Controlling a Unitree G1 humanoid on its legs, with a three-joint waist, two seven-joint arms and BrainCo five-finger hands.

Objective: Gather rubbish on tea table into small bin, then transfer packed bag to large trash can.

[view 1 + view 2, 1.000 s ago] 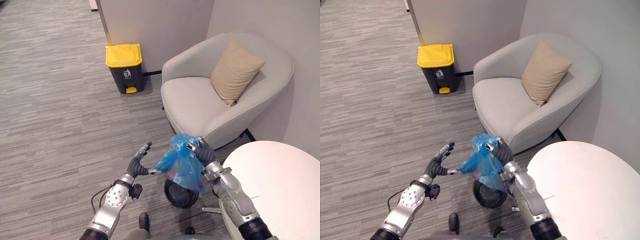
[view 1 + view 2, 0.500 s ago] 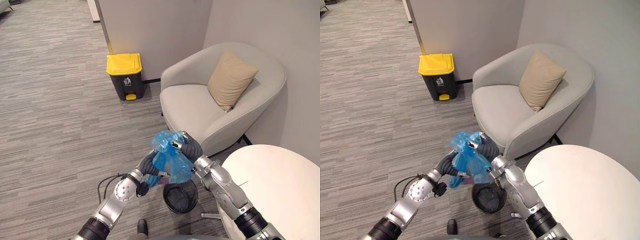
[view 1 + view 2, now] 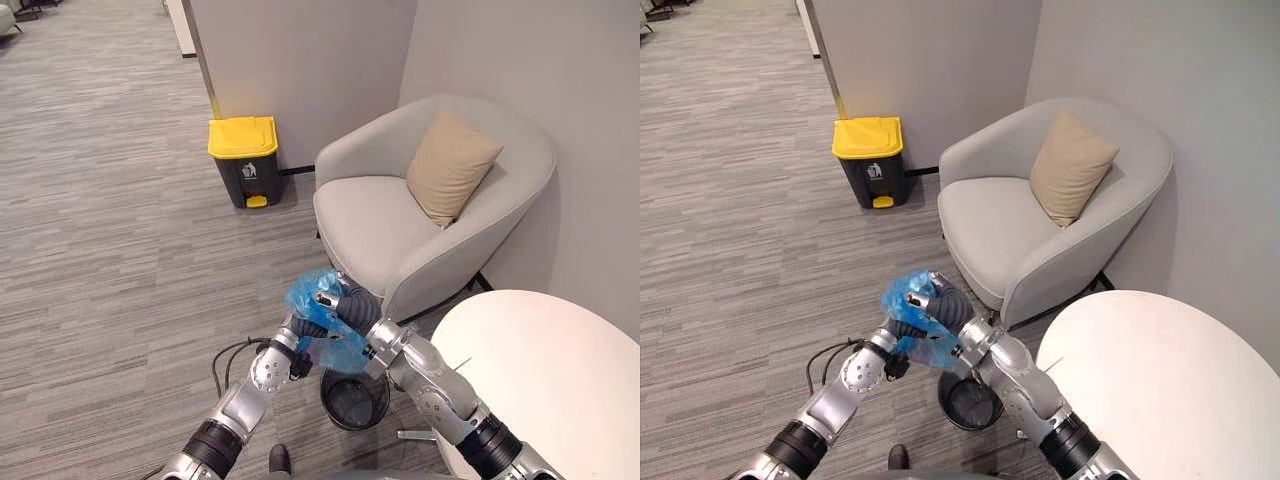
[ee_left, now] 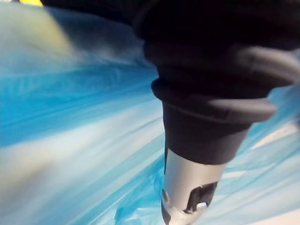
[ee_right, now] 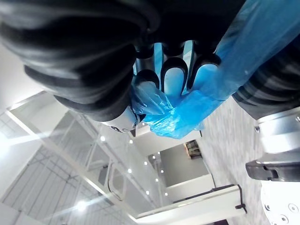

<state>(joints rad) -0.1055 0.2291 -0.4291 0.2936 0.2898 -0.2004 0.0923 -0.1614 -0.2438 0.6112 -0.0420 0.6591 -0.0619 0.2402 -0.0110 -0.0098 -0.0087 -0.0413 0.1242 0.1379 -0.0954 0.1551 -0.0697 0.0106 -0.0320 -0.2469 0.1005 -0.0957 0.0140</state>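
Above the small bin (image 3: 355,405), which stands on the floor (image 3: 100,250) just beside the rounded edge of the white tabletop (image 3: 550,380), a blue bag (image 3: 303,296) is held clear of the rim. The bag's long axis runs roughly top to bottom: its gathered neck is bunched upward and its fuller body hangs down toward the bin's open mouth. The neck is clamped by the right hand (image 3: 350,306), whose fingers are seen in the right wrist view curled tightly with blue plastic squeezed between them. The left hand (image 3: 297,332) is pressed against the side of the bag away from the tabletop, but its fingers are hidden by the plastic, so whether they are apart or closed cannot be told. A faint pinkish shape is seen through the bag's lower part; what it is cannot be made out. The bin's dark mesh inside is shown from above. Well apart, against the far wall, a large trash can (image 3: 243,160) with a shut yellow lid is set on the floor; a small white pictogram is carried on its dark front, and no writing can be read. A pale armchair (image 3: 380,225) with a tan cushion (image 3: 452,165) is placed between the trash can and the tabletop.
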